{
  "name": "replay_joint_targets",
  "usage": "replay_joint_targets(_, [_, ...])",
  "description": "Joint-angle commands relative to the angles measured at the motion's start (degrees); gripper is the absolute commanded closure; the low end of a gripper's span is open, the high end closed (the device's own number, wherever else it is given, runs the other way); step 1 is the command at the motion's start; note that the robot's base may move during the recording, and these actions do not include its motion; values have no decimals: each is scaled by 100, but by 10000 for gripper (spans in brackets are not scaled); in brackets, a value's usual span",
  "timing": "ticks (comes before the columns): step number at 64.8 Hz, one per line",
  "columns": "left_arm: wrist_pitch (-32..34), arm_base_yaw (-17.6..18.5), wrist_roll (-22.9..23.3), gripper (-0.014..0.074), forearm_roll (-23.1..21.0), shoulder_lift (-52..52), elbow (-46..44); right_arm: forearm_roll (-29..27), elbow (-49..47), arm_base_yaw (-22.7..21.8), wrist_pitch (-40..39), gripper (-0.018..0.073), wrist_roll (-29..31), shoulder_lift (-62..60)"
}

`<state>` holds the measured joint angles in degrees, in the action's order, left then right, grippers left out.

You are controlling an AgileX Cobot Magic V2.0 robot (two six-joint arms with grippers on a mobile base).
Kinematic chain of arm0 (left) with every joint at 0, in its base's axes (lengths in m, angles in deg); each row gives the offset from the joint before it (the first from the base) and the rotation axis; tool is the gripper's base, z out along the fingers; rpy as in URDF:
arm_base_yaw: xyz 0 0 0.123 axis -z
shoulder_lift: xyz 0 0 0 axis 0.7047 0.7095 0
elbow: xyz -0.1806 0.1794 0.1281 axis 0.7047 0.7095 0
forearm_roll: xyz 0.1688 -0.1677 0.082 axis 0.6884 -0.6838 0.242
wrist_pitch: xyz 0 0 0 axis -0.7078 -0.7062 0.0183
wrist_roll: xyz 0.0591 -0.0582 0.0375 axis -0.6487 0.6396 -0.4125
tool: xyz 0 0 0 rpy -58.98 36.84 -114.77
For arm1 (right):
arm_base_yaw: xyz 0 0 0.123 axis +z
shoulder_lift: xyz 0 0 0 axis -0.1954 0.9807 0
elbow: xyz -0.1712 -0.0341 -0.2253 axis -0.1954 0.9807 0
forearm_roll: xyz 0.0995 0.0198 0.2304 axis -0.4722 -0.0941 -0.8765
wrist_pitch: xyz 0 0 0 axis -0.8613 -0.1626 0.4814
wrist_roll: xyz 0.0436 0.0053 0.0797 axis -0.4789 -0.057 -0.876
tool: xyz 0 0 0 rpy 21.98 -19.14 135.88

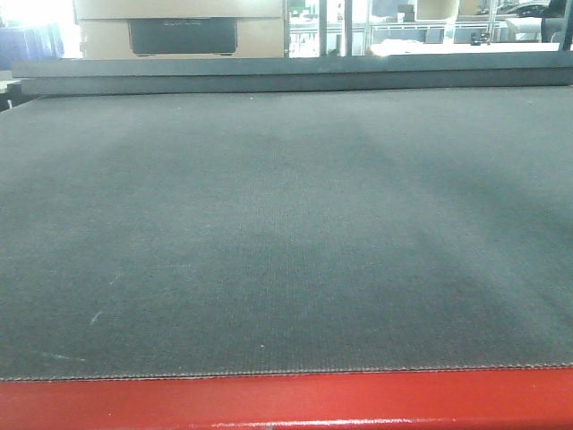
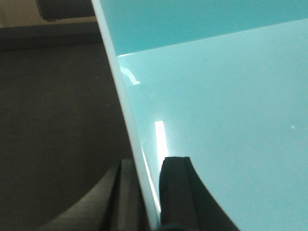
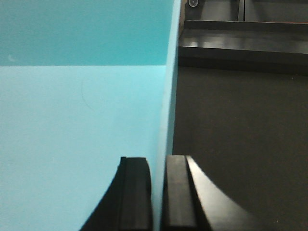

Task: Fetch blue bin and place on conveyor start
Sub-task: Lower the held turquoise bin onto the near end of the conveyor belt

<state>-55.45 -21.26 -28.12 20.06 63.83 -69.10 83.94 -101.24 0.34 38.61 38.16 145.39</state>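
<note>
pinching thin glossy walls of the blue bin [image 2: 216,96].

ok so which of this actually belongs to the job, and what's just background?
Job:
- blue bin, one wall pinched by the left gripper, another by the right gripper
- conveyor belt with its red edge

Background:
- cardboard box beyond the belt
- shelving beside it
- dark rail along the belt's far side
</note>
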Motion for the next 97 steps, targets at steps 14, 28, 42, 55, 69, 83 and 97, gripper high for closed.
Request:
replay_joint_targets(14, [454, 63, -137, 708, -166, -56, -38, -134, -44, 45, -260, 712, 67, -63])
replay_joint_targets(28, [454, 63, -137, 708, -166, -56, -38, -134, -44, 45, -260, 712, 67, -63])
replay_joint_targets(42, [454, 63, -137, 708, -166, -56, -38, -134, -44, 45, -260, 712, 67, -63])
replay_joint_targets(55, [504, 63, -137, 708, -166, -56, -38, -134, -44, 45, -260, 712, 67, -63])
replay_joint_targets(69, [634, 63, -137, 708, -212, -56, -38, -134, -52, 45, -62, 712, 67, -77])
replay_joint_targets(83, [-97, -185, -137, 708, -593, 24, -38, 99, -187, 45, 1637, 712, 67, -90])
replay_joint_targets(97, [-476, -496, -307, 708, -773, 348, 181, 149, 373, 45, 1884, 712, 67, -79])
